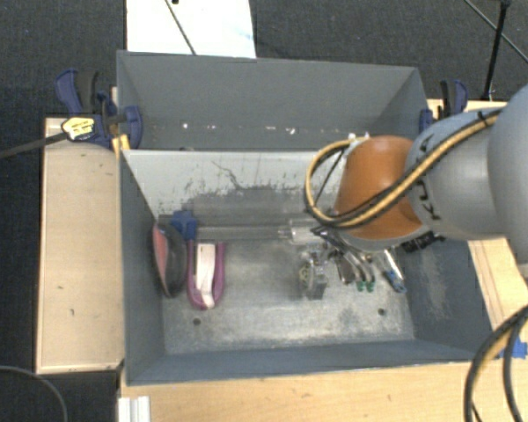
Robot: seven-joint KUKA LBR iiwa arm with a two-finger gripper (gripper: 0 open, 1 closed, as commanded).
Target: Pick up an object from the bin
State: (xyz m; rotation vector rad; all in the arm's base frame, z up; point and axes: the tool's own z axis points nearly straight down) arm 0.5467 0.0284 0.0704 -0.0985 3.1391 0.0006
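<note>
Clutter is sparse in the grey metal bin. Against the left wall lie a dark oval object with a pink side and, touching it on its right, a purple-and-white object of similar length. A small blue piece sits just behind them. From there a pale, glassy rod runs along the foot of the back wall toward the robot.

The gripper hangs low over bare floor near the middle of the bin, well apart from the two objects on the left, with nothing lying between it and them. No thing shows in its grasp, and I cannot tell whether it is open or closed.

Just to its right, under the wrist, are small green and blue bits. Whether they are loose things or parts of the robot is unclear. The orange cover, looped cables and the grey arm hide the bin's right rear corner and the rod's right end.

The bin floor is scuffed grey metal, with scratch marks on the back wall.
</note>
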